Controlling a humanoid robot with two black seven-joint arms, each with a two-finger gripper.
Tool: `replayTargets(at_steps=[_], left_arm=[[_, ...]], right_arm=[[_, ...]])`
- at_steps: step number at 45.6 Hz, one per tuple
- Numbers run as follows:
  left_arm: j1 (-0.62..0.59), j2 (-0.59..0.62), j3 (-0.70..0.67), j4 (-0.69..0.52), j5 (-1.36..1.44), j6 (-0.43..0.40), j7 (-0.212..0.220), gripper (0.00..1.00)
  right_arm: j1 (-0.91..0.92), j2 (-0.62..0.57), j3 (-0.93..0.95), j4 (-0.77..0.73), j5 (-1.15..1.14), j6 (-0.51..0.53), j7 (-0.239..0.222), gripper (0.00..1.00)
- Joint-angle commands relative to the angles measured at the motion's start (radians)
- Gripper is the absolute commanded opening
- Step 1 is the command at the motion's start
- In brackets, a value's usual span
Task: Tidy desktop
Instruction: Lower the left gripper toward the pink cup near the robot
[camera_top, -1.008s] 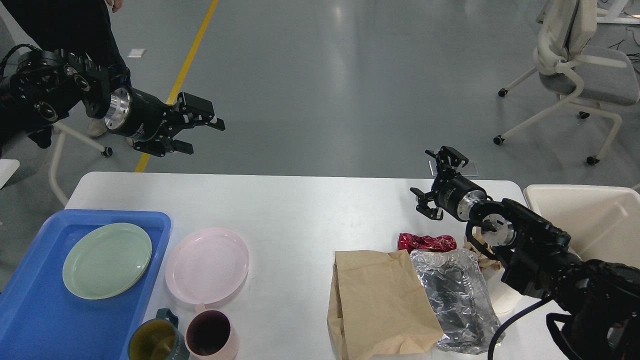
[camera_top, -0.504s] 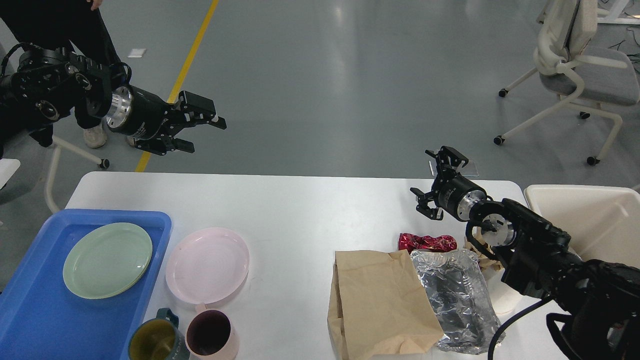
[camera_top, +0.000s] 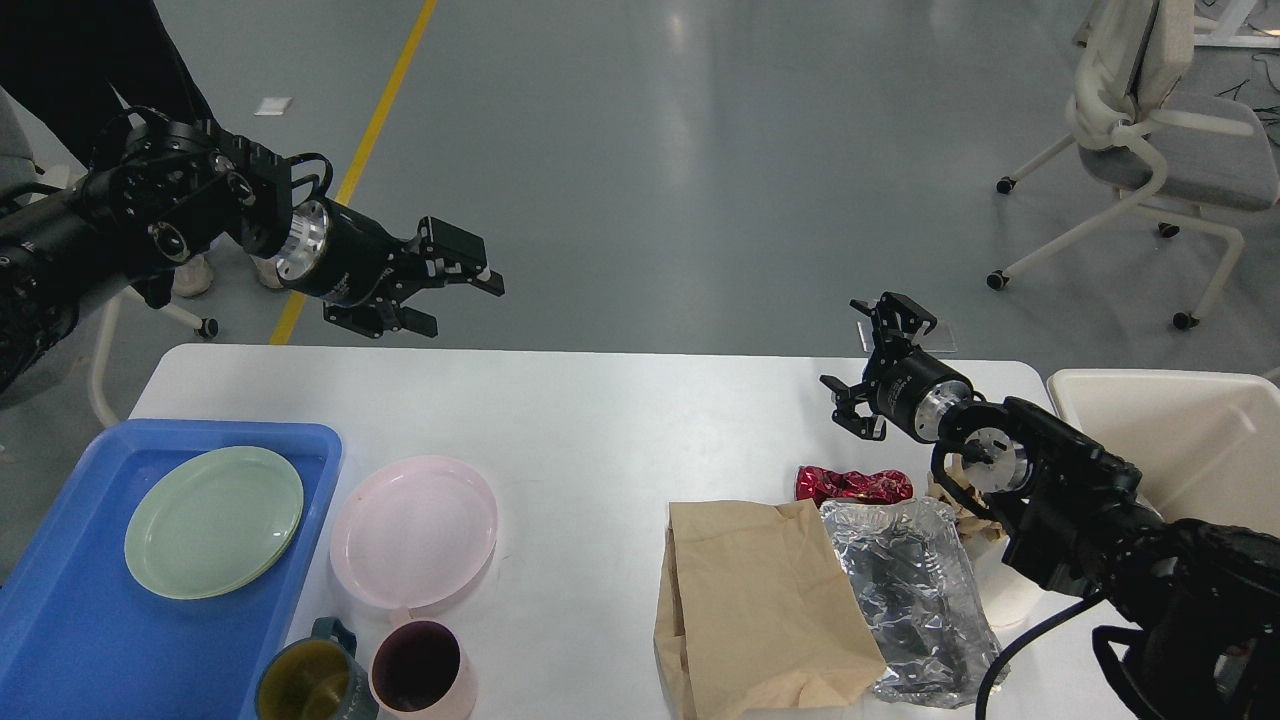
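Left gripper (camera_top: 455, 300) is hanging above the table's (camera_top: 620, 420) far left edge with fingers spread, nothing in it, arm reaching in horizontally from the left. Right gripper (camera_top: 872, 365) is hovering over the far right part of the table, fingers apart and empty, forearm angling up from the lower right. Just near of it are lying a crumpled red wrapper (camera_top: 853, 486), foil tray (camera_top: 915, 590) and brown paper bag (camera_top: 755, 605).

Between my two sets of jaws the worktop (camera_top: 620, 430) lies bare; brown bag (camera_top: 760, 600) and foil (camera_top: 915, 590) crowd beneath the right.
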Motion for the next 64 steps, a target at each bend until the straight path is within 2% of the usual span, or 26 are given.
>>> replayTargets(at_steps=[1,8,20,30,42,50,64], left_arm=[[-0.054,-0.003,0.134,-0.105,0.002,0.0,0.0,0.96],[-0.083,-0.005,0.272,-0.175,-0.003,0.0,-0.001,0.96],[-0.1,-0.005,0.415,-0.345,-0.008,0.0,-0.003,0.96],[-0.103,-0.005,0.403,-0.436,-0.015,0.0,-0.011,0.96],[-0.221,-0.029,0.403,-0.602,-0.021,0.0,-0.015,0.96],[-0.184,-0.149,0.404,-0.605,-0.023,0.0,-0.014,0.96],[-0.141,-0.213,0.4,-0.605,-0.025,0.0,-0.012,0.96]], right_arm=[[-0.001,0.0,0.001,0.0,0.0,0.0,0.0,1.0],[0.0,0.0,-0.001,0.0,0.0,0.0,0.0,1.0],[0.0,0.0,-0.001,0.0,0.0,0.0,0.0,1.0],[0.0,0.0,-0.001,0.0,0.0,0.0,0.0,1.0],[-0.001,0.0,-0.001,0.0,0.0,0.0,0.0,1.0],[-0.001,0.0,-0.001,0.0,0.0,0.0,0.0,1.0],[0.0,0.0,-0.001,0.0,0.0,0.0,0.0,1.0]])
